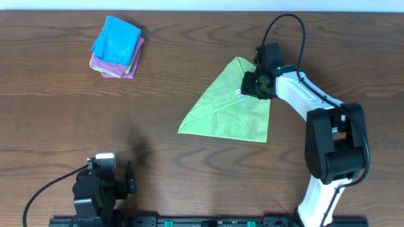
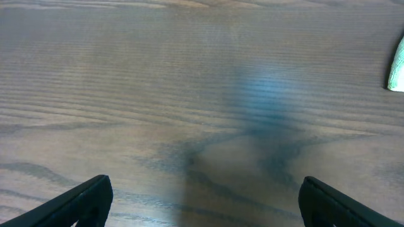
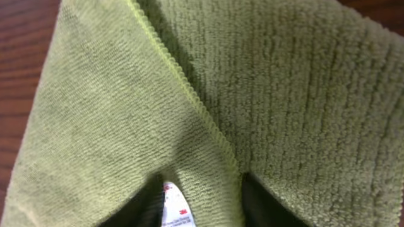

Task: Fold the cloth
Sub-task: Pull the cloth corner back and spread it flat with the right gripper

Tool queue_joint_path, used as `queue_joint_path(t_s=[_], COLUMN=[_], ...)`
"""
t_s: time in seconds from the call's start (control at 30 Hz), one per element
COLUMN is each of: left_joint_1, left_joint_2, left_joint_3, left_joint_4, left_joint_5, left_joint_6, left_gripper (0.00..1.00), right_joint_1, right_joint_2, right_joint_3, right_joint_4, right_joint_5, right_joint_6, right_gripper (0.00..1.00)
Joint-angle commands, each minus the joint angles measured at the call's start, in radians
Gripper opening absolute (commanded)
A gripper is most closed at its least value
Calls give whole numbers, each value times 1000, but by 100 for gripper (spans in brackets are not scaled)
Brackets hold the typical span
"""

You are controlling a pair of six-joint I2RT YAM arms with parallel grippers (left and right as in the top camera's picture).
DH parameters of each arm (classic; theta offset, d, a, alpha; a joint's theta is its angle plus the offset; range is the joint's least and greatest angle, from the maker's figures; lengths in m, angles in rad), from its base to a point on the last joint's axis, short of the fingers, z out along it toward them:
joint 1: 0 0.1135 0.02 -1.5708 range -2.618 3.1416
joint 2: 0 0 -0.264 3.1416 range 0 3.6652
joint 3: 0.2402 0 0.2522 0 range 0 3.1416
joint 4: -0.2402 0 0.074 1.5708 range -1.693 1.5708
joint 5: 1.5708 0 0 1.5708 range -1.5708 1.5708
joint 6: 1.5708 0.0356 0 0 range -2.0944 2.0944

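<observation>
A light green cloth (image 1: 227,107) lies on the table right of centre, folded into a rough triangle. My right gripper (image 1: 255,85) is at its upper right part, closing on a fold of the green cloth (image 3: 202,195) beside its white tag (image 3: 173,205). The cloth fills the right wrist view. My left gripper (image 2: 202,205) is open and empty, low over bare wood near the table's front left edge. A tip of the green cloth (image 2: 396,66) shows at the right edge of the left wrist view.
A stack of folded cloths (image 1: 117,47), blue on top with yellow and purple beneath, sits at the back left. The wooden table (image 1: 189,164) extends all around the cloth.
</observation>
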Motion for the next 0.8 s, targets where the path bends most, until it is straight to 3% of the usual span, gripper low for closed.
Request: queue_joint_path(t_s=[0.0, 0.27, 0.53, 0.77], left_joint_1=[-5, -5, -5, -5], left_joint_2=[-6, -6, -6, -6], left_joint_3=[-39, -39, -39, -39], left_joint_4=[-29, -29, -29, -29], left_joint_5=[-19, -18, -19, -19], left_joint_6=[8, 8, 8, 8], left_gripper=[95, 95, 95, 95], right_joint_1=[-3, -1, 52, 154], right_joint_2=[23, 22, -3, -4], right_joint_3=[12, 13, 59, 106], right_joint_4=[1, 13, 96, 155], right_joint_5=[10, -4, -144, -155], right_joint_6=[5, -8, -40, -35], right_gripper=[27, 2, 1, 1])
